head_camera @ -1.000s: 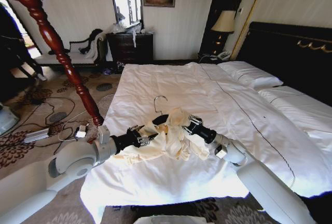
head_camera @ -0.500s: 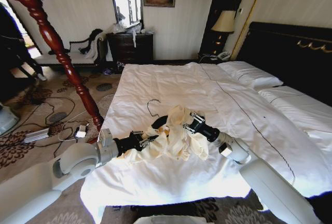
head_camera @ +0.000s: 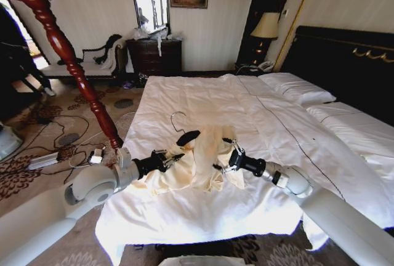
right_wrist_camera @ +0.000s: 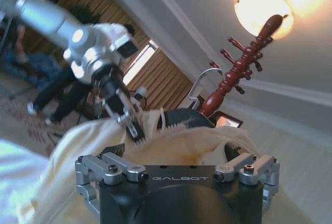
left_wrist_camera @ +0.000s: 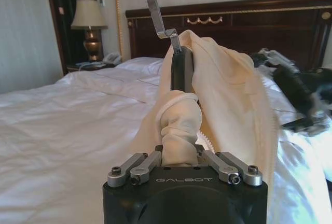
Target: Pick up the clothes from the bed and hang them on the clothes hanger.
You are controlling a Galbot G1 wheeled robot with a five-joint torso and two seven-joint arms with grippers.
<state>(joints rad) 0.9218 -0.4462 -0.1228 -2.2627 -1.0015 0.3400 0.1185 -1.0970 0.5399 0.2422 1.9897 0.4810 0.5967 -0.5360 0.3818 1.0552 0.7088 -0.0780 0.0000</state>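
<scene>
White, wrinkled bed (head_camera: 203,103): with right gripper (head_camera: 229,159) open, left gripper clenches the thin cream-yellow garment (head_camera: 206,155), apparently part-draped on the small black hanger (head_camera: 186,137); next, seat the other shoulder.

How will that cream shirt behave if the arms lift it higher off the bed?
Probably very floppy: the shirt sags in folds between the left gripper and the right gripper. It may slip, since the cloth looks thin and slightly shiny where it bunches at the left gripper. It seems light, draping over the small hanger without tipping it.
</scene>
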